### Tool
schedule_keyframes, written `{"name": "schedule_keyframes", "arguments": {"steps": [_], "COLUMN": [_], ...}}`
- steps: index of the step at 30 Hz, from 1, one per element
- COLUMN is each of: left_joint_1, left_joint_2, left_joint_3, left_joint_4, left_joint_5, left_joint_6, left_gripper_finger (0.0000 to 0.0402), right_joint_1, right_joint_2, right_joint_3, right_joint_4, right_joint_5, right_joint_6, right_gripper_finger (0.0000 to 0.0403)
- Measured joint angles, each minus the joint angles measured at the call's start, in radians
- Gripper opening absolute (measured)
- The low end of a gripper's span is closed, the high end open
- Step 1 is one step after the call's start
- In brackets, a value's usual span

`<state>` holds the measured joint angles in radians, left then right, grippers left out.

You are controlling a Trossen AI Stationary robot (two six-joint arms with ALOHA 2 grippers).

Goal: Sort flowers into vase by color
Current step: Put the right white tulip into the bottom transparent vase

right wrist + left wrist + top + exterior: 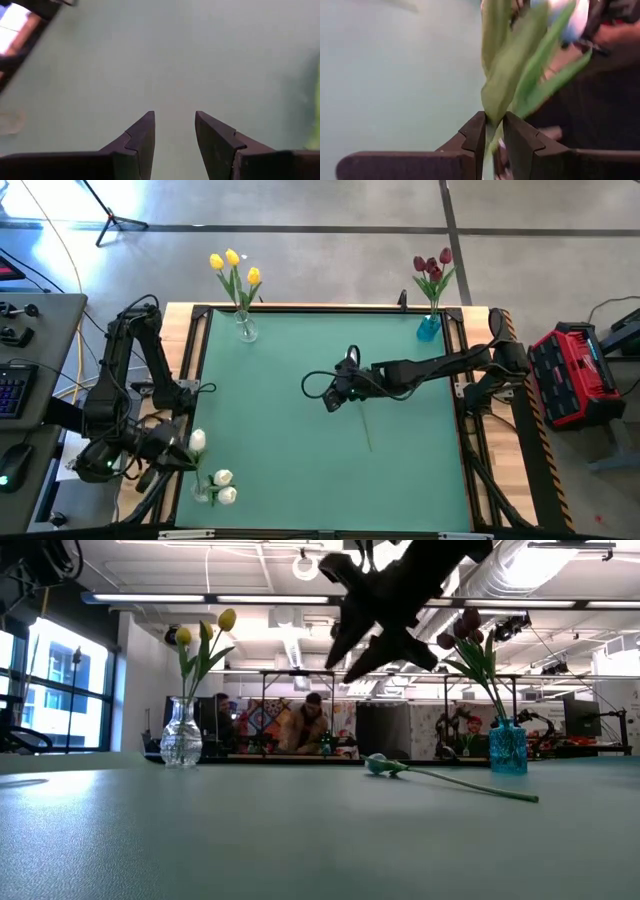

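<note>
Two arms work over a green table (330,470). At its near left corner, the left gripper (492,142) has a white tulip (197,441) by its stem, just above a small vase (204,492) that already carries two white heads (224,485). Its fingers (472,135) stand slightly apart, with stem and leaves between them; I cannot tell whether they grip firmly. To finish this placement well, I judge the stem end should be inside the vase mouth before the fingers part fully, then the arm should lift straight up so the leaves do not drag the vase over.

Near the table's middle, the right gripper (174,137) hovers empty with its fingers apart, just beside one flower lying flat (440,778). Yellow tulips (234,268) stand in a clear vase (246,330) at the far edge, dark red tulips (433,268) in a blue vase (429,327) towards the far right corner.
</note>
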<state>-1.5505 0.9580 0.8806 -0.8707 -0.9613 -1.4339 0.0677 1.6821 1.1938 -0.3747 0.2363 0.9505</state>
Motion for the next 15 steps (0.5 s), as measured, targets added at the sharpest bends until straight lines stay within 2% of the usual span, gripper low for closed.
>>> {"name": "schedule_keyframes", "arguments": {"steps": [5,11,15], "left_joint_1": [-0.012,-0.023,-0.023], "left_joint_2": [-0.027,-0.039,-0.039], "left_joint_3": [0.0,0.0,0.0], "left_joint_4": [0.002,0.001,-0.004], "left_joint_5": [0.159,0.168,0.195], "left_joint_6": [-0.058,-0.142,-0.289], "left_gripper_finger": [0.0056,0.0056,0.0057], "right_joint_1": [0.0,0.0,0.0], "right_joint_2": [0.0,0.0,0.0], "right_joint_3": [0.0,0.0,0.0], "right_joint_4": [-0.044,-0.039,-0.04], "right_joint_5": [0.0,0.0,0.0], "right_joint_6": [0.003,0.001,-0.006], "right_gripper_finger": [0.0129,0.0129,0.0129]}}
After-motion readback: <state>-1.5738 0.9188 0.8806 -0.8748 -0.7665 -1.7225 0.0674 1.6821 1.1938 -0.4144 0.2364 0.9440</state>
